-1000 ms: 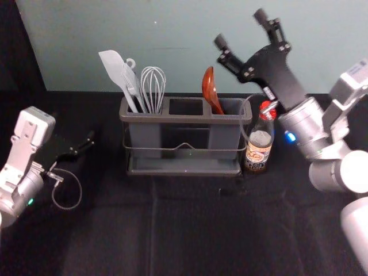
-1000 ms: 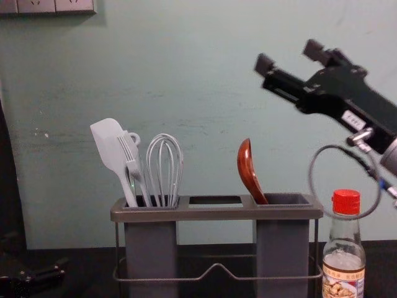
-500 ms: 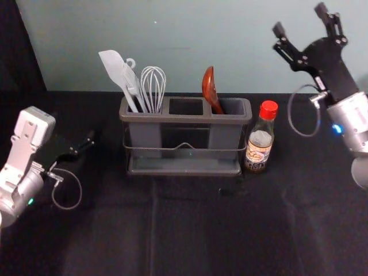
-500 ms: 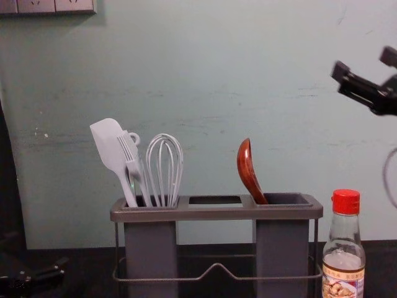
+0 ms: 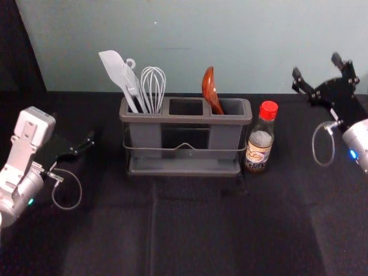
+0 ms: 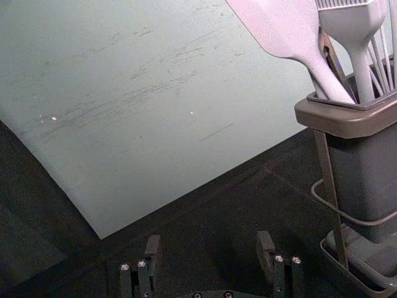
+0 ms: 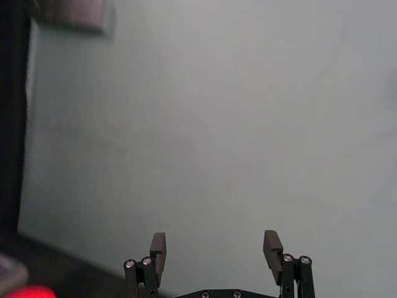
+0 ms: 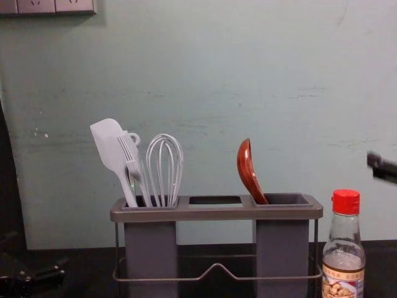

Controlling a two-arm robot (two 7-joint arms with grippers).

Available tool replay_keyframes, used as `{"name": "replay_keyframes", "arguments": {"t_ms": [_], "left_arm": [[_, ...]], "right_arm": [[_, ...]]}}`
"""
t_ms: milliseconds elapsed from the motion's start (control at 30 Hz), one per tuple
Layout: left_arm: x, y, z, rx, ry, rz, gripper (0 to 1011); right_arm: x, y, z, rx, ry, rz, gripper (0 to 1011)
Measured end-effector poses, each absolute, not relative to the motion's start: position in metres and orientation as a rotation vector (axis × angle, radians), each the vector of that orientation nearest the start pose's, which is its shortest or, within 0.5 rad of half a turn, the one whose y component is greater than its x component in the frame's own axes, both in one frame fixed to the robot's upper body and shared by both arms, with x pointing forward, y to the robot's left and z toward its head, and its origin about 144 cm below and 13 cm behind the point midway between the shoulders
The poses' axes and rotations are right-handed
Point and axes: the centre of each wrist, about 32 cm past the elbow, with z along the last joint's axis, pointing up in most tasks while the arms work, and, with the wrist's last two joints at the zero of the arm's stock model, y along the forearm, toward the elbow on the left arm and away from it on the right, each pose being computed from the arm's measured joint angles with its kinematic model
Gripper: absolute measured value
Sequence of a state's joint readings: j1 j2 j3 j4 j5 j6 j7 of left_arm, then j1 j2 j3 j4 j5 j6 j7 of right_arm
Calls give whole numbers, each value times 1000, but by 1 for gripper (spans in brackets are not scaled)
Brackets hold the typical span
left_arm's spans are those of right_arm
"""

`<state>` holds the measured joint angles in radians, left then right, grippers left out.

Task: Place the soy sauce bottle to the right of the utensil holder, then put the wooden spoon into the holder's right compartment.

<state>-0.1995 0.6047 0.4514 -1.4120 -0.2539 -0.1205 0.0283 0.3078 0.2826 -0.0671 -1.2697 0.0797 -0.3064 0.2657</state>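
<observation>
Pale green wall (image 5: 230, 40), black tabletop (image 5: 201, 230). Utensil holder (image 5: 184, 119) mid-table. Left gripper (image 5: 73, 151) idle at left, right gripper (image 5: 316, 66) far right, both wide. Soy sauce bottle (image 5: 259, 150) upright, just right of holder. Wooden spoon (image 5: 210, 89): right compartment, bowl up, leaning left.

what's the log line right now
wooden spoon in right compartment; soy sauce bottle right of utensil holder; right end effector open, empty, right of bottle

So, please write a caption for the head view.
Red-brown wooden spoon in the right compartment of a grey utensil holder, red-capped glass soy sauce bottle to its right.
</observation>
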Motion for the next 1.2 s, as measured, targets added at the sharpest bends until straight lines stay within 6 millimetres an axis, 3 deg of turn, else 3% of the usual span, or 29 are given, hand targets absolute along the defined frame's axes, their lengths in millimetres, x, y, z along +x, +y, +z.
{"name": "replay_keyframes", "arguments": {"t_ms": [633, 1200], "left_arm": [[489, 310, 1140, 304, -285, 1248, 1000], [489, 310, 1140, 304, -285, 1248, 1000]], "right_arm": [[533, -307, 1146, -172, -193, -1277, 1002], [521, -304, 1155, -183, -199, -1278, 1002]]}}
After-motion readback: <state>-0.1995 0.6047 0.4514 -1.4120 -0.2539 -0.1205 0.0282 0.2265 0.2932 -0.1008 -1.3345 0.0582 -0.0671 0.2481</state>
